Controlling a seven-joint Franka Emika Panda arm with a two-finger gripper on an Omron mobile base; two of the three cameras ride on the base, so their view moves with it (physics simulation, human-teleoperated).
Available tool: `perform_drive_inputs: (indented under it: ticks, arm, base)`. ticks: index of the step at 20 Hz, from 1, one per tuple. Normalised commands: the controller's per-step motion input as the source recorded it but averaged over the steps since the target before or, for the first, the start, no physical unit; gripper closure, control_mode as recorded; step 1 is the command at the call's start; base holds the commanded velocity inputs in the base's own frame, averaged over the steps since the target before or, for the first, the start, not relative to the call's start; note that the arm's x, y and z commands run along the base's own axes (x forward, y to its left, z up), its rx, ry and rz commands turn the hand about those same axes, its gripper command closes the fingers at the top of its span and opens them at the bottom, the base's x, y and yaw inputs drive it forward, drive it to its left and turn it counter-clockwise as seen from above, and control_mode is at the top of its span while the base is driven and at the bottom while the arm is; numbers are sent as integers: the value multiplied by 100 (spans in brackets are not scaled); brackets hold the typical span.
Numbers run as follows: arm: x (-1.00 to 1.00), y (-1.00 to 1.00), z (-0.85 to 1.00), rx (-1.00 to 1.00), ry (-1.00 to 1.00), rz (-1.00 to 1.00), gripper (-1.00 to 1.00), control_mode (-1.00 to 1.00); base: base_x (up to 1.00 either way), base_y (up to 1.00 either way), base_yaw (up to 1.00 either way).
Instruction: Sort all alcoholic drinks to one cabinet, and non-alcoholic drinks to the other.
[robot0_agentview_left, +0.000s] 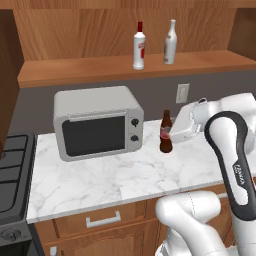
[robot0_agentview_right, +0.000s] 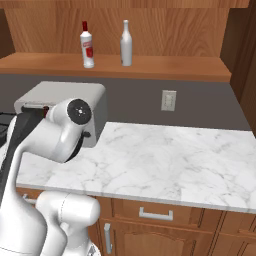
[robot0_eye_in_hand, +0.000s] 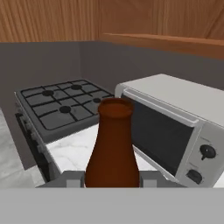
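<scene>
Left to right: black gas stove (robot0_eye_in_hand: 65, 107); grey boxy microwave (robot0_agentview_left: 97, 122) on white marble counter (robot0_agentview_left: 115, 175); small dark-brown cola bottle (robot0_agentview_left: 165, 132) upright just right of it, clamped in gripper (robot0_agentview_left: 171, 133). On wooden shelf (robot0_agentview_left: 100, 70) above: red-capped white bottle (robot0_agentview_left: 139, 47), plain pale long-necked bottle (robot0_agentview_left: 170, 44).

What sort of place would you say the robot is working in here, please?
A home kitchen, rendered: a marble counter over wooden cabinets carries a microwave, a gas stove stands beside it, and a wooden shelf above holds two bottles.
</scene>
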Motion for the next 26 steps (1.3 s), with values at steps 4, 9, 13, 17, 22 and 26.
perform_drive_inputs:
  ticks: [4,9,13,17,22,26]
  arm:
    - [-35,-43,61,-1,0,0,100,-100]
    - [-12,-42,39,0,4,0,100,-100]
    - [-11,-33,9,0,8,0,100,-100]
    - [-13,-9,0,0,4,0,100,100]
    - [0,0,0,0,0,0,100,100]
    - [0,0,0,0,0,0,100,100]
  base:
    - [0,0,0]
    - [0,0,0]
    - [0,0,0]
    - [-12,-6,0]
    - [-83,-34,0]
    - [-74,-52,0]
